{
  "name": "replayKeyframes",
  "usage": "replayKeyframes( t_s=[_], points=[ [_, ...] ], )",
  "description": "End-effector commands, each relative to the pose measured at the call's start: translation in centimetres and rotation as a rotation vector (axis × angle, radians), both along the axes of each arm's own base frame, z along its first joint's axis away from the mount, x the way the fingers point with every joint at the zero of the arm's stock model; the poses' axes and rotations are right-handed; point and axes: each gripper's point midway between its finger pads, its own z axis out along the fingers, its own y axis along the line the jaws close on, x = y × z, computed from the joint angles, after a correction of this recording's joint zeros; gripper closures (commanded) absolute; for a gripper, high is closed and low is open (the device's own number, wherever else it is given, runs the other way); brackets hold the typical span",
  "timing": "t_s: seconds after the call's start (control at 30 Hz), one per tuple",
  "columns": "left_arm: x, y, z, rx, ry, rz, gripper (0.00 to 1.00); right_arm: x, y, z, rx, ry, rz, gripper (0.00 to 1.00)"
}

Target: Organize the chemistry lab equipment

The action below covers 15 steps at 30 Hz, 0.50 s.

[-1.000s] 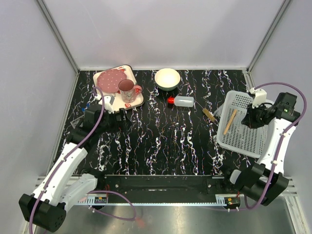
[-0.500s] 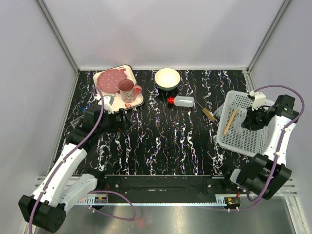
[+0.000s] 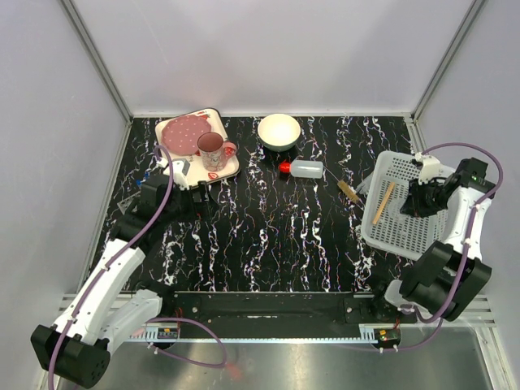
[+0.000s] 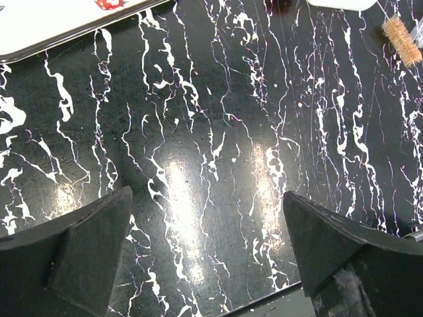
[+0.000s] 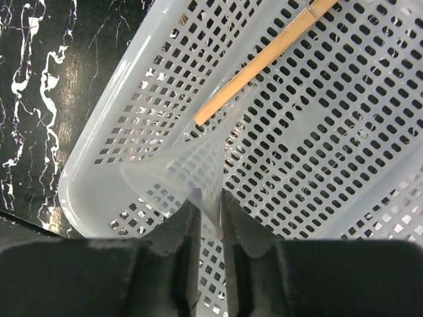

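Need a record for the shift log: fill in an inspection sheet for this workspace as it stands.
Surface: black marble-patterned table; no spills seen.
Job's things: clear grid basket at the right, thin wooden stick lying inside it; red-capped bottle on its side and brush loose on the table.
Clutter: strawberry-print tray with pink mug standing on it; white bowl beside it.
Hands: left hand open above bare table; right hand shut on a small clear cone-shaped piece over the basket.
Cables: purple cable along each arm.
Surroundings: pale walls with metal posts; nothing else seen.
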Motion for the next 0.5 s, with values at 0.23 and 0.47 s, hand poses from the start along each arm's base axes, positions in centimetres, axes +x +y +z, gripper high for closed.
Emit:
replayKeyframes(
  t_s=[0.23, 0.47],
  points=[
    [0.6, 0.5, 0.8, 0.009, -0.048, 0.019, 0.01, 1.3, -1.6, 0.5, -0.043, -0.014, 0.008, 0.4],
    [0.6, 0.4, 0.7, 0.012, -0.041, 0.017, 0.01, 3.9, 1.0, 5.4, 0.082, -0.132, 0.078, 0.27]
  ],
)
